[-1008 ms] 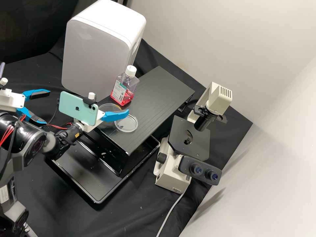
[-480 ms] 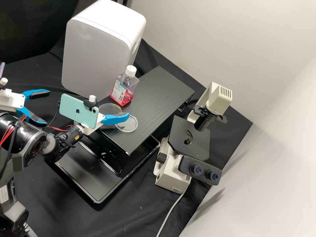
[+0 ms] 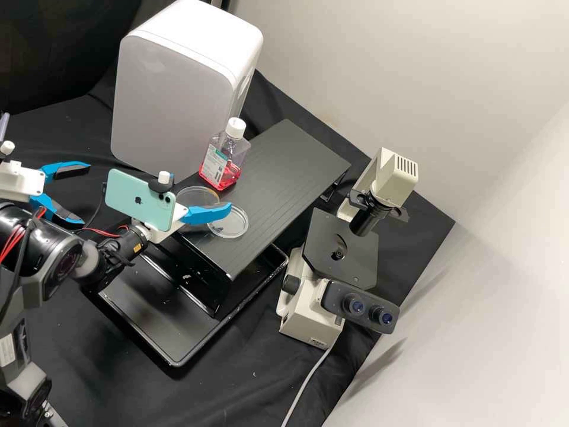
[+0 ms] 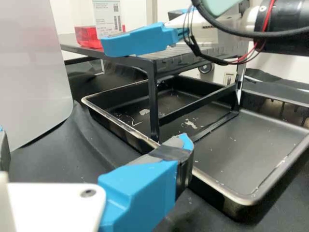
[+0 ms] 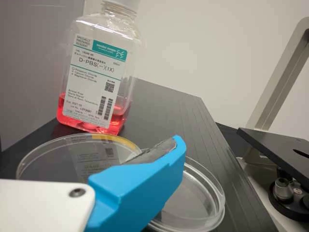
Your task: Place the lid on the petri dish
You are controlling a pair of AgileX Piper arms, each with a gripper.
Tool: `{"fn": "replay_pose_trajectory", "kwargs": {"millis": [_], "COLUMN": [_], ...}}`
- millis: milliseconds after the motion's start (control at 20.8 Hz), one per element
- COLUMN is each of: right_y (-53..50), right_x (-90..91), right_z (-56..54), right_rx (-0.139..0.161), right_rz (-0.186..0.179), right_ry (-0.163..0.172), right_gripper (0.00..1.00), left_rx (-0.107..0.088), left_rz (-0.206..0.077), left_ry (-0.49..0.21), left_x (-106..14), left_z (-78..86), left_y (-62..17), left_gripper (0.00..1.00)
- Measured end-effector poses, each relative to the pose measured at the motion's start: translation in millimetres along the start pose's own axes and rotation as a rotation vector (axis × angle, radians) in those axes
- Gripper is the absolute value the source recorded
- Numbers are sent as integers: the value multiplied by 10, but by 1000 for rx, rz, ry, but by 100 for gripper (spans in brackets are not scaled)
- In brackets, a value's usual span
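Observation:
Two clear round dish pieces lie side by side on the black raised shelf (image 3: pixel 284 172). One has a yellowish rim (image 3: pixel 197 194) (image 5: pixel 67 154); the other is plain and clear (image 3: pixel 232 223) (image 5: pixel 198 193). I cannot tell which is the lid. My right gripper (image 3: pixel 207 200) hangs open just over them, its visible blue finger (image 5: pixel 145 179) above where the two rims meet. The other finger is hidden behind the teal phone on its wrist. My left gripper (image 3: pixel 83 193) stands open at the bench's far left, away from the shelf, with nothing between its fingers (image 4: pixel 145 188).
A bottle of pink liquid (image 3: pixel 222 157) (image 5: pixel 99 82) stands on the shelf just behind the dishes. A big white box (image 3: pixel 178 83) sits behind it. The shelf stands in a black tray (image 3: pixel 172 332) (image 4: pixel 251 159). A microscope (image 3: pixel 349 255) is to the right.
My right gripper has dropped slightly toward the dishes and drawn back a little. The left arm and both dish pieces have kept still.

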Motion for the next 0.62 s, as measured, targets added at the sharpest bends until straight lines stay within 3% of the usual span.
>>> {"fn": "replay_pose_trajectory", "kwargs": {"millis": [336, 624], "right_y": [8, 22], "right_x": [-119, -148], "right_z": [-9, 2], "right_rx": [0, 11], "right_rz": [-8, 10], "right_ry": [5, -9], "right_gripper": [100, 100], "left_rx": [-2, -2], "left_rz": [1, 1], "left_ry": [4, 4], "left_x": [0, 0], "left_z": [-4, -4], "left_y": [1, 1], "left_gripper": [100, 100]}}
